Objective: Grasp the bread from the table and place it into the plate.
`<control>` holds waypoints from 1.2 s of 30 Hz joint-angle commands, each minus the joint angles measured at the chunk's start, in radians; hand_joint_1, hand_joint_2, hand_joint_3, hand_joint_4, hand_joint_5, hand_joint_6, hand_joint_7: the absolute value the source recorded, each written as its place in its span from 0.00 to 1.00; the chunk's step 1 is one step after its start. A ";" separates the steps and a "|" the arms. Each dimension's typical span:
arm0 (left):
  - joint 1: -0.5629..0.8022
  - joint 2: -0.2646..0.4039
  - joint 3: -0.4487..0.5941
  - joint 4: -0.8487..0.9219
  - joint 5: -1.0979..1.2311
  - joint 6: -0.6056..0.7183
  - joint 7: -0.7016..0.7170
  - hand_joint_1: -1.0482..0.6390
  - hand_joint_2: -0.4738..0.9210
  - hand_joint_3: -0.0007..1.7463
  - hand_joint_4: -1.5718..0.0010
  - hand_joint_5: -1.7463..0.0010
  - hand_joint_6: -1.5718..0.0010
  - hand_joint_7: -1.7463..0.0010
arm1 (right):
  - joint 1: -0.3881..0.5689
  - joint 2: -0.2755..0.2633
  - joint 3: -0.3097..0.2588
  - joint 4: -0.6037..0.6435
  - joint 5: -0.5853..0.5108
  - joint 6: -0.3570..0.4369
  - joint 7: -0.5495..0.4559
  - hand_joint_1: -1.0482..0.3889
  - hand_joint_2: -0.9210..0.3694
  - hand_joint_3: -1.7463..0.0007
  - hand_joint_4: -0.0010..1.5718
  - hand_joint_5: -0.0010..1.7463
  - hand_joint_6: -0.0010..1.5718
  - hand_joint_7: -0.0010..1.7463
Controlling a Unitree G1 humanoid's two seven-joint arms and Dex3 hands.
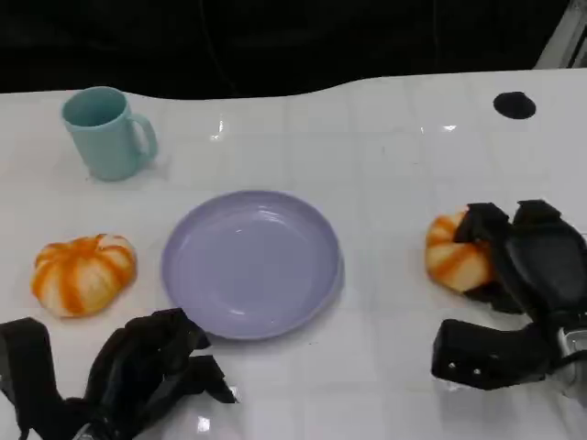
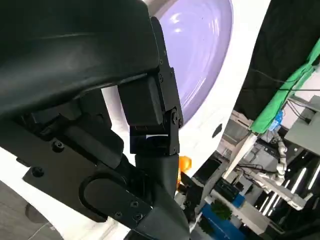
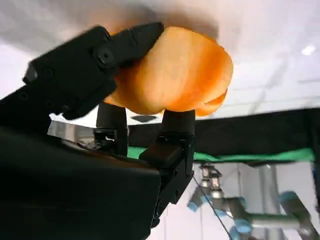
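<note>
The white table (image 1: pixel 385 165) carries no readable writing or labels. At its centre sits the lavender plate (image 1: pixel 252 263), with nothing in it. The right hand (image 1: pixel 518 266) wraps its fingers (image 3: pixel 95 60) around an orange striped bread (image 1: pixel 454 255), clamped on it at the table's right side, well apart from the plate. The left hand (image 1: pixel 147 371) rests low near the plate's front edge, fingers curled in on nothing. A second bread (image 1: pixel 83 273) lies left of the plate. The teal mug (image 1: pixel 105 131) stands upright at the back left; its inside cannot be seen
</note>
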 commanded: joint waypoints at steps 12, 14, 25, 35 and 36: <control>0.016 0.012 -0.003 0.030 0.009 -0.003 0.003 0.00 0.81 0.00 0.00 0.61 0.00 0.67 | -0.008 0.076 -0.015 -0.211 0.025 -0.068 0.015 0.67 0.53 0.21 0.64 1.00 0.52 0.98; 0.015 0.012 -0.003 0.033 0.011 -0.006 0.003 0.00 0.81 0.00 0.00 0.61 0.00 0.67 | -0.024 0.096 -0.012 -0.206 0.026 -0.084 0.014 0.68 0.55 0.19 0.65 1.00 0.52 0.99; 0.012 0.011 0.000 0.043 0.007 -0.007 0.005 0.00 0.81 0.00 0.00 0.61 0.00 0.67 | -0.169 0.240 0.035 -0.021 0.009 -0.111 0.038 0.60 0.53 0.20 0.63 1.00 0.51 1.00; 0.021 0.007 -0.018 0.037 0.022 -0.031 0.005 0.00 0.82 0.00 0.00 0.62 0.00 0.68 | -0.249 0.336 0.055 0.095 0.019 -0.094 0.108 0.59 0.46 0.25 0.62 1.00 0.50 1.00; 0.022 0.006 -0.020 0.035 0.022 -0.030 0.007 0.00 0.82 0.00 0.00 0.62 0.00 0.67 | -0.256 0.345 0.052 0.105 0.027 -0.100 0.128 0.61 0.45 0.25 0.62 1.00 0.49 1.00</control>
